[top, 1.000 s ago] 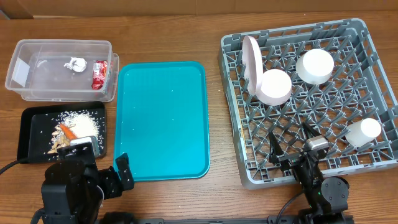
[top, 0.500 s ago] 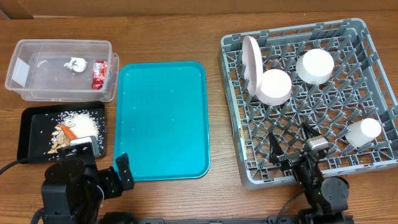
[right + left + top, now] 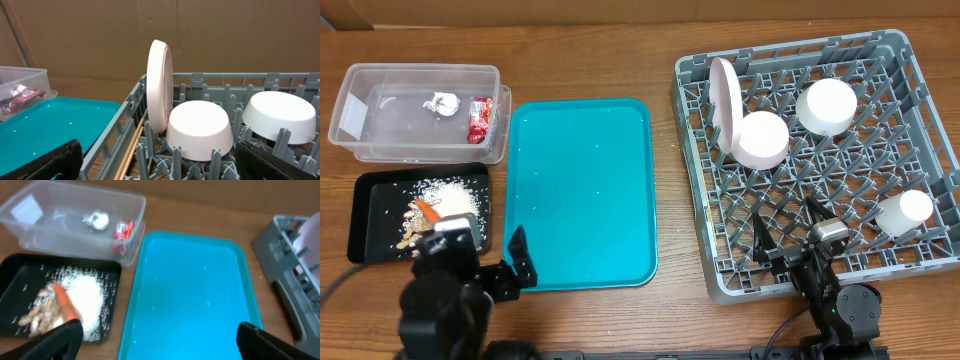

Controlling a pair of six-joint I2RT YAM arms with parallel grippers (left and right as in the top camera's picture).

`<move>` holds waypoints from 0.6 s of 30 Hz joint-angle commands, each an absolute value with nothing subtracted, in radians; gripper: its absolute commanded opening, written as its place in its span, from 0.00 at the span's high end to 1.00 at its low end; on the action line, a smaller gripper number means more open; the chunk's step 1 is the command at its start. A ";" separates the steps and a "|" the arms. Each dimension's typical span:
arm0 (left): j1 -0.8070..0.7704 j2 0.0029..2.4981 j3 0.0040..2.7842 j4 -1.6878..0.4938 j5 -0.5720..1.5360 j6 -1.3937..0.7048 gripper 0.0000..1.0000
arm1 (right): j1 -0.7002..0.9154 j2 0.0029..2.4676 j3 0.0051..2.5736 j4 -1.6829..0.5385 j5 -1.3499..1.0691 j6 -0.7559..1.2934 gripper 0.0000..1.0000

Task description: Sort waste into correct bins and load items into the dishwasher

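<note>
The clear tub (image 3: pixel 380 125) holds the white tissue (image 3: pixel 443 102) and the red-and-white wrapper (image 3: pixel 479 120). The black tray (image 3: pixel 365 215) holds rice (image 3: pixel 455 198), the carrot (image 3: pixel 427 210) and peanuts (image 3: pixel 412 232). The grey dish rack (image 3: pixel 850 265) holds an upright plate (image 3: pixel 722 105), two upturned bowls (image 3: pixel 762 139) (image 3: pixel 825 106) and a cup (image 3: pixel 903 212). Chopsticks (image 3: pixel 137 145) lie along its left wall. My left gripper (image 3: pixel 485 255) is open and empty at the near edges of the black tray and teal tray. My right gripper (image 3: pixel 788 240) is open and empty over the rack's near edge.
The large teal serving tray (image 3: pixel 582 190) lies between the bins and the rack, with a few rice grains on it. Bare wooden table runs along the front edge. A cardboard wall stands behind the table.
My left arm has shifted slightly forward, its gripper now closer to the trays' near edges. The right arm and all objects have not moved.
</note>
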State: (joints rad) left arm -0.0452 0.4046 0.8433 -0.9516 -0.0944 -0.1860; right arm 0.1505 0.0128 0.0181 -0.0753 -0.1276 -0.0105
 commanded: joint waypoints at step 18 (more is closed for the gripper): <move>0.004 0.003 0.005 -0.074 0.042 -0.089 0.00 | 0.146 0.003 0.008 -0.070 -0.136 -0.004 0.00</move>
